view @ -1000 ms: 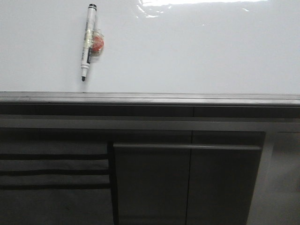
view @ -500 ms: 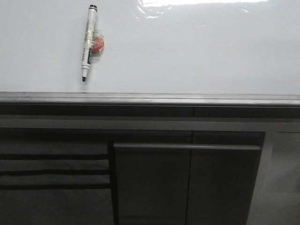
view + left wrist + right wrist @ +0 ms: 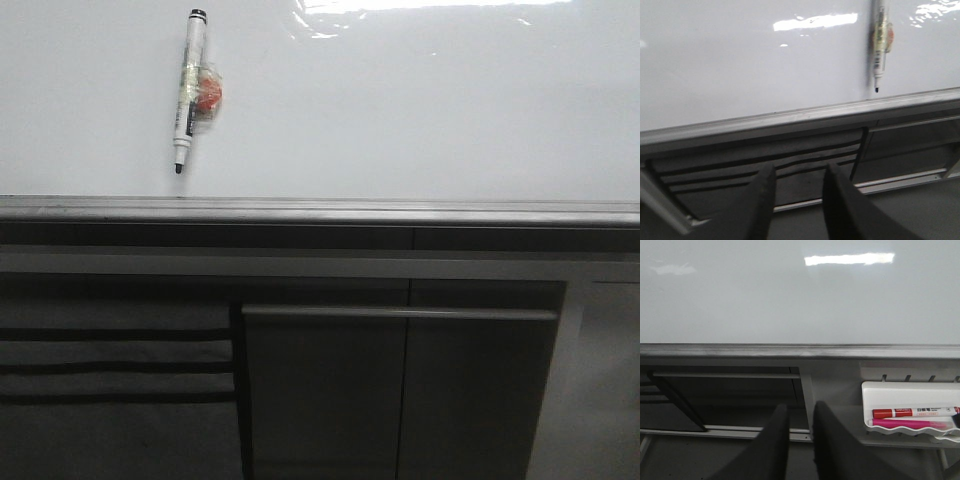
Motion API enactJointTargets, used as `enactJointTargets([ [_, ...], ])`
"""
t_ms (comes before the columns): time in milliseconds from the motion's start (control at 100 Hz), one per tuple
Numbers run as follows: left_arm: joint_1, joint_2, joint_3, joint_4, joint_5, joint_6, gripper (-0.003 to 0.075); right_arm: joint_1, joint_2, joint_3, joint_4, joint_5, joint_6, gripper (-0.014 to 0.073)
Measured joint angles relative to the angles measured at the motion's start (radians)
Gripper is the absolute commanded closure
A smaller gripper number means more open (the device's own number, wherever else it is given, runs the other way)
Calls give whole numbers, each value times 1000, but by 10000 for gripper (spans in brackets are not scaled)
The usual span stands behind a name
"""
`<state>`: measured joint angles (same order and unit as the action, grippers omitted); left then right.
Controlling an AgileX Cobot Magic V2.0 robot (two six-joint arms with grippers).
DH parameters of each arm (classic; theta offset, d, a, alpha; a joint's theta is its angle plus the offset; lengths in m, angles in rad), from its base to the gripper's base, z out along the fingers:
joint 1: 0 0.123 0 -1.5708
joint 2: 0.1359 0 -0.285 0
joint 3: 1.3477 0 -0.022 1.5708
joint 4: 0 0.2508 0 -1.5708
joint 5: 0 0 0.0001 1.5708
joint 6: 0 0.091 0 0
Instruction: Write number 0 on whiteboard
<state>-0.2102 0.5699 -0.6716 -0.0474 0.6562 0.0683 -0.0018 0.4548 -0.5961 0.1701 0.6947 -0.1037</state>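
The whiteboard (image 3: 420, 110) is a glossy white flat board with glare and a grey rail edge (image 3: 320, 210). A black-tipped marker pen (image 3: 187, 90) lies on it at the left, with a small orange-red piece (image 3: 208, 94) wrapped to its side. The number 0 is out of view in every frame. Neither gripper shows in the front view. My left gripper (image 3: 799, 167) is open and empty, below the rail and left of the pen (image 3: 880, 45) in the left wrist view. My right gripper (image 3: 801, 407) is open by a narrow gap, empty, below the board (image 3: 790, 290).
Dark grey cabinet panels (image 3: 400, 390) with a horizontal handle bar (image 3: 400, 313) sit in front of the rail. A white tray (image 3: 875, 395) under the board's right part holds a red marker (image 3: 905, 413) and a pink one (image 3: 910, 423).
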Motion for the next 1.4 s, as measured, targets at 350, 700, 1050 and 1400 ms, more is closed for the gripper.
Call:
enactJointTargets([
  [350,-213,353,-12,-66,-300,23,346,0,25,0,0,2,-1,283],
  [700,-269,807,-213,-73,-422,25,346,0,25,0,0,2,-3,283],
  [1050,-267,1036,-386,-73,-424,25,414,0,25,0,0,2,-3,283],
  [1400,-267,1046,-401,-43,-429,25,740,0,25,0,0,6,-3,282],
])
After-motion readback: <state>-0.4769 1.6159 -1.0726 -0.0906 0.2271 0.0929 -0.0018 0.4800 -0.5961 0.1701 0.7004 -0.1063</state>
